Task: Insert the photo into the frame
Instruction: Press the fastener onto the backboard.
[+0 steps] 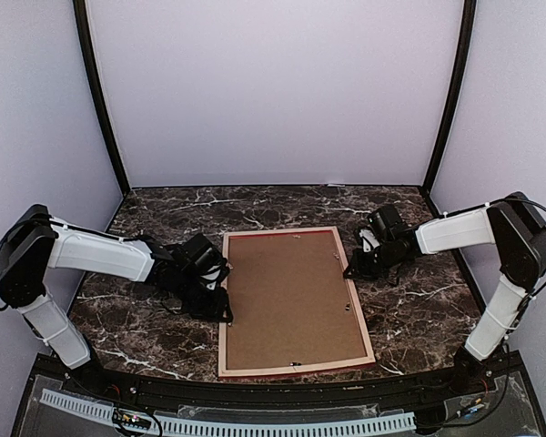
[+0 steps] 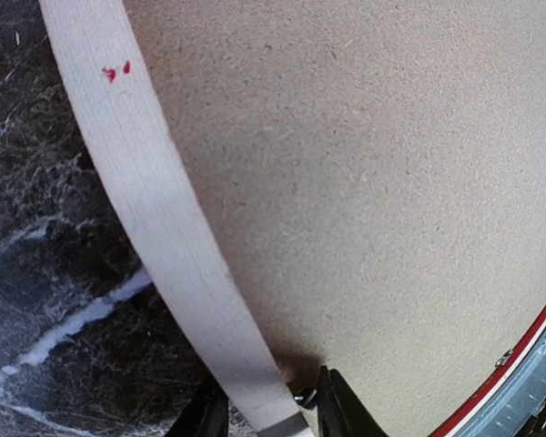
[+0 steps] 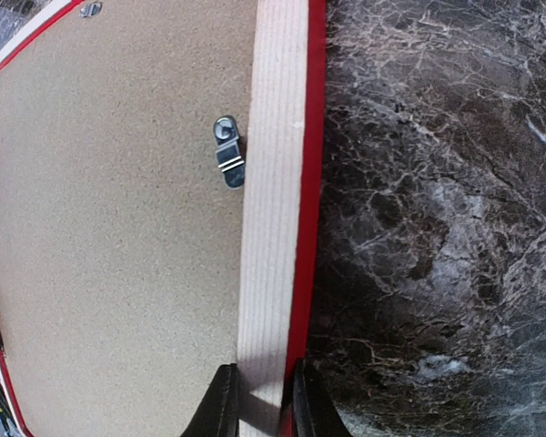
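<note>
**Item 1: frame** (image 1: 296, 369). Lying face down and flat on table (image 1: 419, 309), at ctr, btwn the two arms. Long sides are running away from the arm bases. Pale wood rear is facing up, w/ red showing along the outer edges. Two small red specks (image 2: 116, 71) are sitting on the L rail.

**Item 2: board** (image 1: 291, 296). Brown, lying inside the rails and filling the opening. A metal tab (image 3: 227, 150) is lying on it, touching the R rail's inner edge.

**Item 3: L gripper** (image 2: 268, 414). Reaching in from the L side and meeting the L rail at its nearer half. Fingers (image 2: 209, 414) are standing one on either side of the rail w/ a narrow gap. They are not actually pinching it.

**Item 4: R gripper** (image 3: 262, 401). Sitting at the R rail, farther half. Jaws are narrow and straddling the rail, one finger on the board side and the other against the red outer edge. Both are pressing the wood, so it is holding the frame.
</note>
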Controlling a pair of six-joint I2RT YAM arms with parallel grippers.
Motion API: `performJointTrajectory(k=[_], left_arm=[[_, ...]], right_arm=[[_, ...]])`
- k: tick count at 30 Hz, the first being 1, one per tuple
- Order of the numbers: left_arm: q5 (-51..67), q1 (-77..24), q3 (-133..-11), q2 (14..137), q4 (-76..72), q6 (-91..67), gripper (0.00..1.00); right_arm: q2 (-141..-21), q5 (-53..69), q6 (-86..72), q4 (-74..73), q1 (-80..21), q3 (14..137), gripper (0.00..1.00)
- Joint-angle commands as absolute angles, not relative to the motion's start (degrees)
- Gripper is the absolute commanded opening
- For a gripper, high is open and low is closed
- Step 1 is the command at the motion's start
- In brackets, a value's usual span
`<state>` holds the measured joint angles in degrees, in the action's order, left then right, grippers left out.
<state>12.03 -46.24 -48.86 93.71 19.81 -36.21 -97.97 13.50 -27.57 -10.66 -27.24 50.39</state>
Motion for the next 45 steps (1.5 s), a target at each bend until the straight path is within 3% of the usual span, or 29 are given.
performJointTrajectory(k=[1,14,18,24,32,45], left_arm=[[8.18,-45.97,-46.05,98.32,27.80,-34.68,0.34],[8.41,-46.32,-47.12,94.17,31.51,-34.64,0.32],[9.18,-46.32,-49.13,94.65,30.69,-34.44,0.49],[8.34,-46.30,-51.61,96.60,29.77,-34.48,0.59],[8.08,-46.32,-53.01,98.79,28.61,-34.57,0.60],[5.52,-48.76,-53.32,100.51,33.73,-32.43,0.51]], right_arm=[[-100.71,11.86,-26.95,-14.46,-26.63,48.23,0.00],[-101.00,11.94,-26.82,-14.09,-26.63,47.90,0.00],[-100.97,12.17,-26.93,-13.95,-26.63,47.83,0.00],[-100.77,12.24,-26.90,-13.73,-26.63,47.38,0.00],[-101.08,12.63,-26.86,-13.50,-26.60,47.46,0.00],[-101.18,12.44,-26.68,-13.49,-26.63,47.35,0.00]])
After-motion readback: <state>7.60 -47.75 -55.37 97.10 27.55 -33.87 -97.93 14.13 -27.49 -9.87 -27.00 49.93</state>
